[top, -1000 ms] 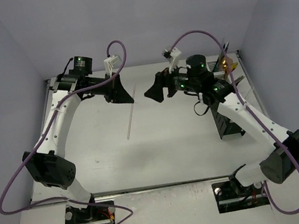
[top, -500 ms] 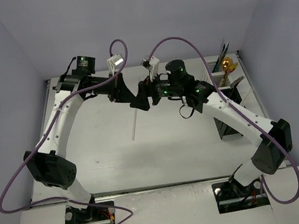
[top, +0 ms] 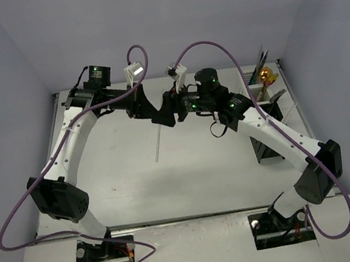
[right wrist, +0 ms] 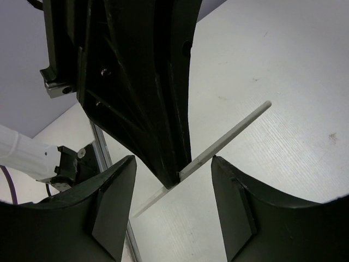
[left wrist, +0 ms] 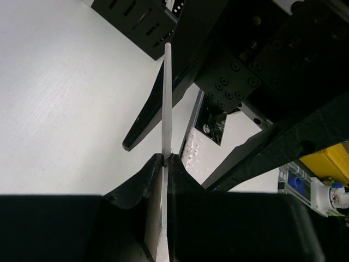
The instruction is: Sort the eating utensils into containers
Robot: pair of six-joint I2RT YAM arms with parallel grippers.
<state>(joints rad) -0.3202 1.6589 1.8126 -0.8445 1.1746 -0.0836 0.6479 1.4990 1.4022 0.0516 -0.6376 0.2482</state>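
My left gripper [top: 155,118] is shut on a thin pale stick [top: 156,144], held above the table's middle with its free end pointing at the near side. In the left wrist view the stick [left wrist: 167,98] runs straight out from between the closed fingertips of the left gripper [left wrist: 165,159]. My right gripper [top: 166,112] stands open right beside it. In the right wrist view the stick [right wrist: 229,135] crosses the gap of the right gripper [right wrist: 173,164], whose jaws stand either side of it without touching. The black container [top: 266,142] at the right holds several utensils, among them a gold spoon [top: 266,78].
The two grippers are close together over the table's far middle, their purple cables [top: 205,46] arching above. The left gripper's black fingers [right wrist: 147,98] fill the upper part of the right wrist view. Grey walls close in the table on three sides.
The right arm has swung left from beside the black container to meet the left gripper, its jaws narrowing around the stick. The left gripper and stick shifted slightly right.
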